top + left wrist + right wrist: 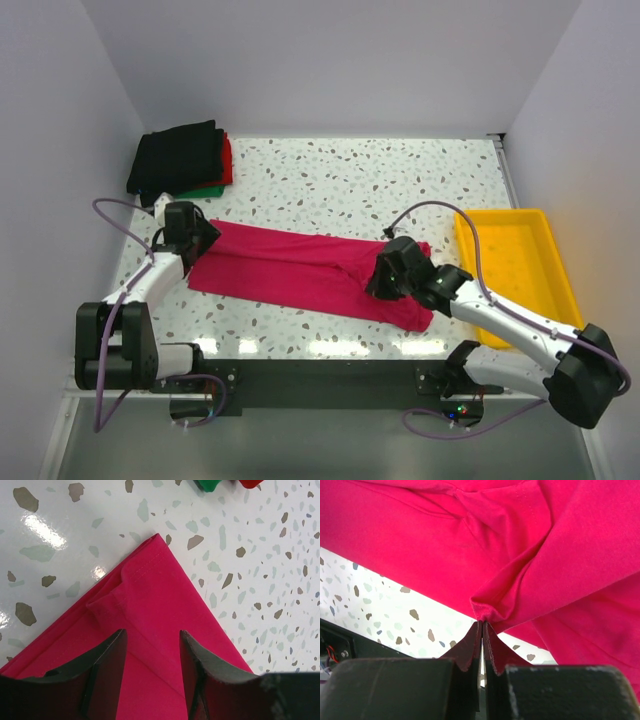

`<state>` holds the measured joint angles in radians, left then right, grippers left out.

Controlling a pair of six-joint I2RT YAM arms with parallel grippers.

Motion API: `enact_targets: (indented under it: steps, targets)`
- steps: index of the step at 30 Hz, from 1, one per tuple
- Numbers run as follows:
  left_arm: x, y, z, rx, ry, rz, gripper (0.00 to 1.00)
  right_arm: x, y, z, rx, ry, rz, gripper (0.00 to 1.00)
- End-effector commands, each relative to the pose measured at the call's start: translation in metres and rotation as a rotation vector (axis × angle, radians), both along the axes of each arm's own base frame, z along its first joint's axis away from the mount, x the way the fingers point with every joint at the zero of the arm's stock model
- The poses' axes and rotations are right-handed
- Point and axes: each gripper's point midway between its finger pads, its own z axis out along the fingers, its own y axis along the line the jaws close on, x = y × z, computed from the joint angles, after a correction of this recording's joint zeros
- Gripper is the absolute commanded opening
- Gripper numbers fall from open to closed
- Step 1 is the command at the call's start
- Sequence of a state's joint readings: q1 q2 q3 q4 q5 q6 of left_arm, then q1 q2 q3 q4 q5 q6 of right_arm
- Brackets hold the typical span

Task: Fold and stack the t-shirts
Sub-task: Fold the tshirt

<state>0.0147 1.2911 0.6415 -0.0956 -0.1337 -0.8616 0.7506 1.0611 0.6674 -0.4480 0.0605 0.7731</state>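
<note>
White table (400,170), glossy, flecked grey and brown like terrazzo. Plain pale walls box it in: back wall (330,60) at its far edge, left wall (50,200) and right wall (600,150) rising along its sides. Bright glare patches (330,347) sit in a row near the table's near edge, just beyond a black strip (320,382).
</note>
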Motion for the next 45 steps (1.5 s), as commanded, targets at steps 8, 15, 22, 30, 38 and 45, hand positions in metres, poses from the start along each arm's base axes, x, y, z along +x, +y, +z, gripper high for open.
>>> enact_targets:
  steps: [8, 15, 22, 30, 38, 45]
  targets:
    - [0.007, -0.006, 0.014, -0.015, -0.055, -0.023, 0.51, 0.022, 0.027, 0.027, 0.025, -0.078, -0.002, 0.03]
    - [0.009, -0.011, 0.014, -0.022, -0.058, -0.053, 0.51, 0.023, 0.023, 0.02, -0.019, -0.071, -0.012, 0.03]
    - [0.007, -0.032, 0.009, -0.035, -0.051, -0.127, 0.51, -0.006, -0.018, -0.018, -0.107, -0.003, -0.076, 0.08]
    - [0.007, -0.041, 0.005, -0.038, -0.044, -0.164, 0.52, -0.03, -0.063, -0.016, -0.185, 0.016, -0.163, 0.39]
    - [0.01, -0.06, 0.013, -0.046, -0.061, -0.22, 0.52, 0.008, -0.053, 0.013, -0.279, -0.084, -0.151, 0.51]
    - [0.007, -0.077, 0.017, -0.049, -0.074, -0.287, 0.52, 0.071, -0.015, 0.014, -0.323, -0.188, -0.087, 0.53]
